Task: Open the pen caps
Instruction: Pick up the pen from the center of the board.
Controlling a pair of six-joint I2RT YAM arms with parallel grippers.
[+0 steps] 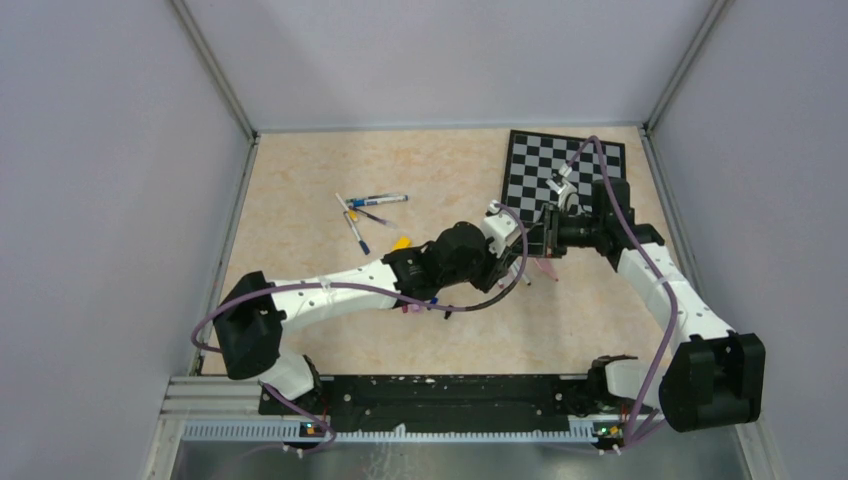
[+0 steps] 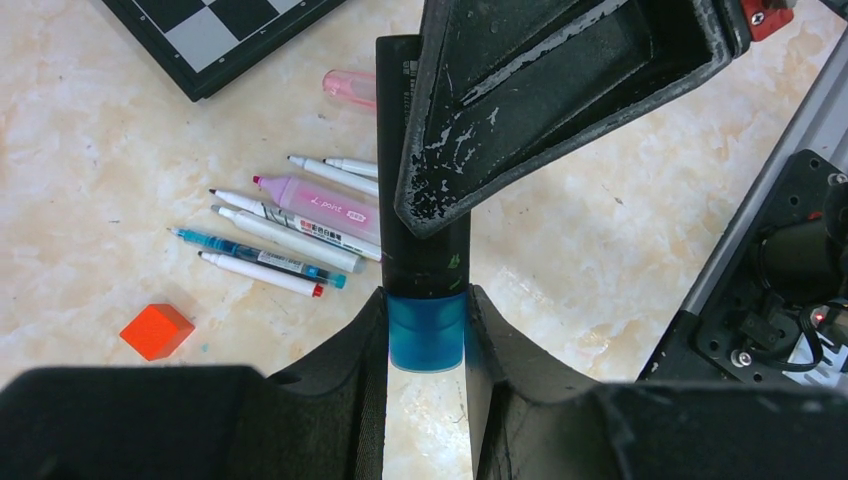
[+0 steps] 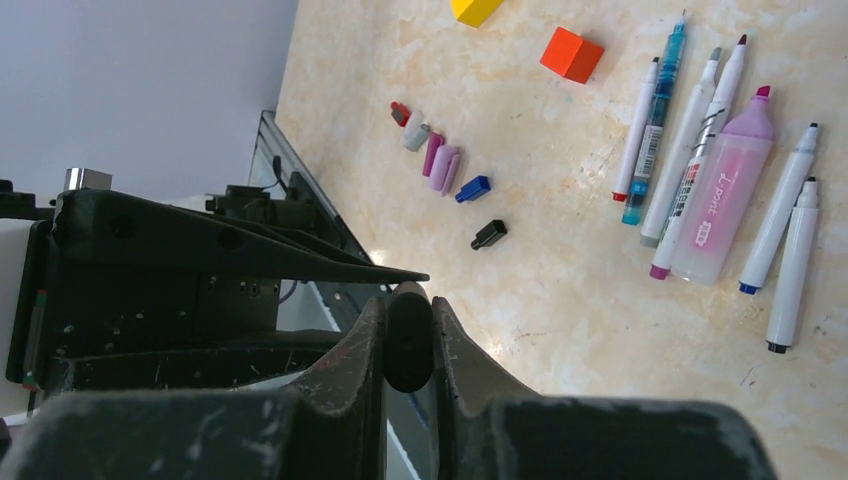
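Blue translucent plastic cap [image 2: 427,345] sits clamped in my left end effector [image 2: 426,300]; my right end effector [image 3: 408,308] is closed on the black marker barrel [image 2: 398,150]. Its long axis runs straight between them, over the counter [image 2: 100,150].

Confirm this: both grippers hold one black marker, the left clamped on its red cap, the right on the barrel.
Wrong on one point: the left gripper clamps a blue cap, not a red one, as the left wrist view shows. Both grippers do hold the one black marker, the right gripper on its barrel.
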